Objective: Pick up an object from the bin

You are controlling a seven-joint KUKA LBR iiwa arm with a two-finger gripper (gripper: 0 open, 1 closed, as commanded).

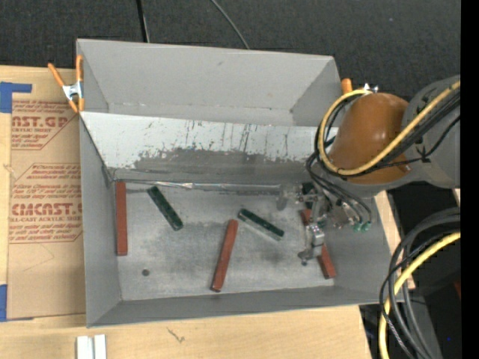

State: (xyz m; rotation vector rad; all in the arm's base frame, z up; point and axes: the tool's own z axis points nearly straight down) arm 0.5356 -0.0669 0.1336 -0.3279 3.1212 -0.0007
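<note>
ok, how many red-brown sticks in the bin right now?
3 red-brown sticks: one along the left wall of the bin, one slanted mid-floor, one at the right, partly under the pincer. The arm may hide more.

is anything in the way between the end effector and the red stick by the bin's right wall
Nothing visible does. The end effector sits right over the red stick, which lies alone at the right side of the bin; the nearest other thing, a dark green stick, lies apart toward the middle.
</note>
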